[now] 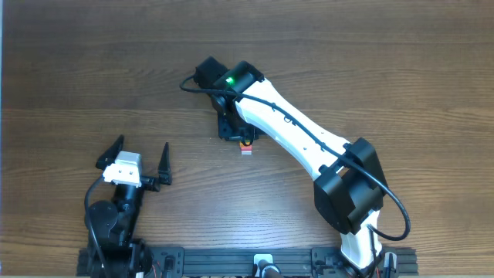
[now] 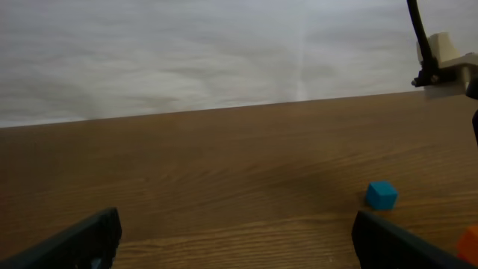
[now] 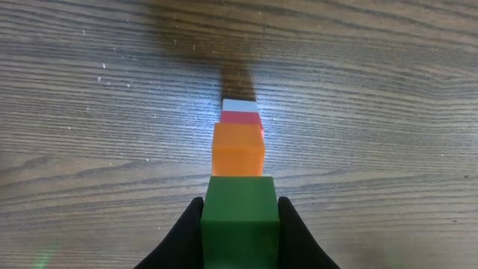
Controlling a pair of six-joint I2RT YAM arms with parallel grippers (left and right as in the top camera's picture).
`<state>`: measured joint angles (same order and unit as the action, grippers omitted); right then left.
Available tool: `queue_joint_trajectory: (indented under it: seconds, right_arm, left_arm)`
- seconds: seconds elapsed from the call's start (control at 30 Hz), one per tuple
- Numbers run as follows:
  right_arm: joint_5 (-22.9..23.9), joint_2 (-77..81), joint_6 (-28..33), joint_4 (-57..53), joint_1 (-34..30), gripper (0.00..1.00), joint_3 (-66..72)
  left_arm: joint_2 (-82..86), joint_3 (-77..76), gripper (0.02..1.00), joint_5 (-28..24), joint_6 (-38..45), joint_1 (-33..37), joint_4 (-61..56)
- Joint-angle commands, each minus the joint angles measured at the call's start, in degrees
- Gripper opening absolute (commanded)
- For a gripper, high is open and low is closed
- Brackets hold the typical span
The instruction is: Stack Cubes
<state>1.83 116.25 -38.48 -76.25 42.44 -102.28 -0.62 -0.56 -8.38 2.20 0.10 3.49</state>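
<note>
Evidently, a small green cube [image 3: 240, 233] of hard, smooth material is clamped by two opposite side faces between the jaws of the right gripper [image 3: 240, 215], near the middle of the brown wooden worktop [image 1: 386, 69]. It is seen at the near end of a line of cubes, an orange cube [image 3: 238, 149], a red cube [image 3: 242, 117] and a pale cube [image 3: 240, 106]. These are judged to be a column viewed from above, with the green one on top. The cubes are judged to be light, rigid and rather slick, so flat opposing faces are best gripped squarely, and so narrow a column could be toppled by a sideways nudge. The left gripper [image 2: 235, 224] is held well above the worktop near its base, jaws spread wide and empty, and a blue cube [image 2: 381, 195] lies beyond it. Whether the green cube is fully seated cannot be told, the lower cubes being largely covered by those above. An orange shape [image 2: 469, 243] is cut off at the edge of the left wrist view.
</note>
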Motion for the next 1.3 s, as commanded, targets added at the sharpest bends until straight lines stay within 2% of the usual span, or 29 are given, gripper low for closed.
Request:
queue_joint_trajectory:
  seconds: [0.03, 0.67, 1.3]
  right_arm:
    - [-0.2, -1.6, -0.7, 0.5, 0.2, 0.012, 0.7]
    - [-2.0, -1.9, -1.6, 4.7, -0.8, 0.012, 4.5]
    - [-2.0, -1.9, -1.6, 5.8, -1.0, 0.009, 4.6]
  left_arm:
    - [0.2, 0.2, 1.000, -0.6, 0.8, 0.3, 0.2]
    - [0.2, 0.2, 0.998, -0.6, 0.8, 0.3, 0.2]
    - [0.2, 0.2, 0.998, -0.6, 0.8, 0.3, 0.2]
